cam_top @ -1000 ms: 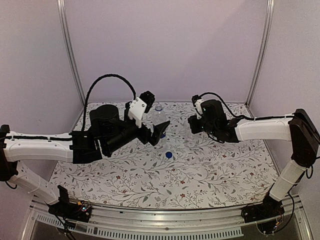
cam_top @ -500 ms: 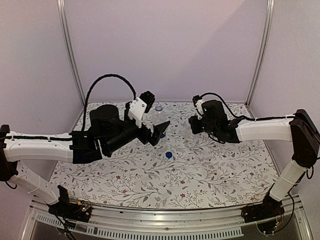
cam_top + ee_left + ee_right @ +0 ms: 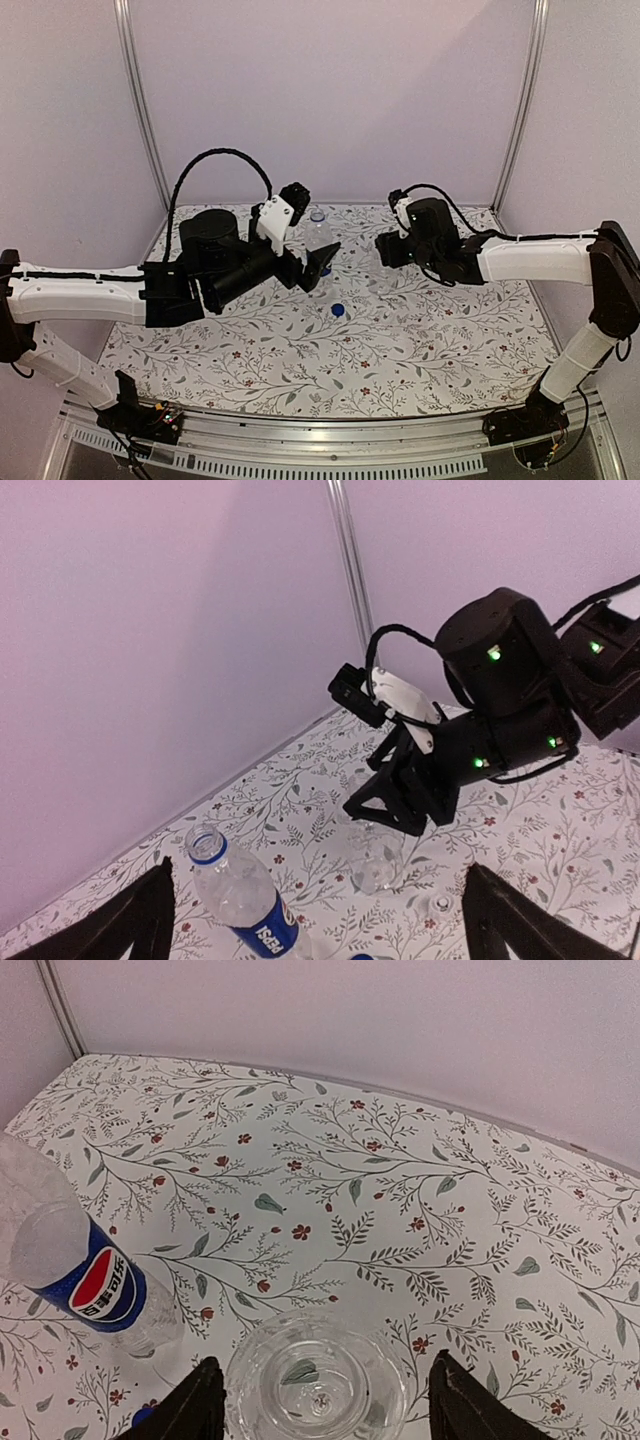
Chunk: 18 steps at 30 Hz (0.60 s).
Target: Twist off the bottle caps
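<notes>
Jaws wide: left gripper (image 3: 318, 920) empty; right gripper (image 3: 325, 1405) straddles upright clear bottle (image 3: 315, 1365), neck up.

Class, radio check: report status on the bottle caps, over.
Both grippers open. Left gripper facing labelled bottle, uncapped; blue cap on table. Right gripper over clear bottle. Nothing blocking.

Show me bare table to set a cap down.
Bare: the near strip of the table between the blue cap and its near edge; the far stretch behind the clear bottle. Crowded: around that bottle and the labelled bottle.
</notes>
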### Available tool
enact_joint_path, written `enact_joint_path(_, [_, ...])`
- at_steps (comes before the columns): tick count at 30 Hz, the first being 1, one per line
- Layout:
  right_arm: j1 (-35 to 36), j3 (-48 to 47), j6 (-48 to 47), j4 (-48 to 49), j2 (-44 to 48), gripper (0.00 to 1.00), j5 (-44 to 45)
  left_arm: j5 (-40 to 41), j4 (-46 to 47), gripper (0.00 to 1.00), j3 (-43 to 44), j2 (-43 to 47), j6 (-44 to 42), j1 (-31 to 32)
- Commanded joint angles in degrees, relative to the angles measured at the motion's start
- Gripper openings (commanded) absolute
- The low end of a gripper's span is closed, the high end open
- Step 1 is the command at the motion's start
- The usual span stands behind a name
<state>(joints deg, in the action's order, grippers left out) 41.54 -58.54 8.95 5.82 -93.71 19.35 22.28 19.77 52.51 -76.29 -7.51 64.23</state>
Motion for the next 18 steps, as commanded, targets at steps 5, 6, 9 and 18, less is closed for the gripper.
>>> enact_joint_path(5, [-0.4,-3.3,-0.6,-5.5,6.6,0.93,0.8,1.7,-2.0,1.0,1.4,-0.9,-0.3,-0.3])
enact_joint_path(6, [-0.4,-3.7,-0.7,-7.0,7.4,0.97,0.5,2.3,-2.6,1.0,1.8,-1.1,-0.2,-0.3])
enact_joint_path(9, [-0.5,-4.0,-0.8,-9.9,10.1,0.99,-1.0,3.8,-3.8,1.0,2.6,-1.4,-0.2,-0.4])
enact_joint_path(18, [-3.9,-5.1,-2.0,-18.8,20.4,0.99,-3.2,-1.1,-6.9,1.0,4.2,0.9,5.8,-4.8])
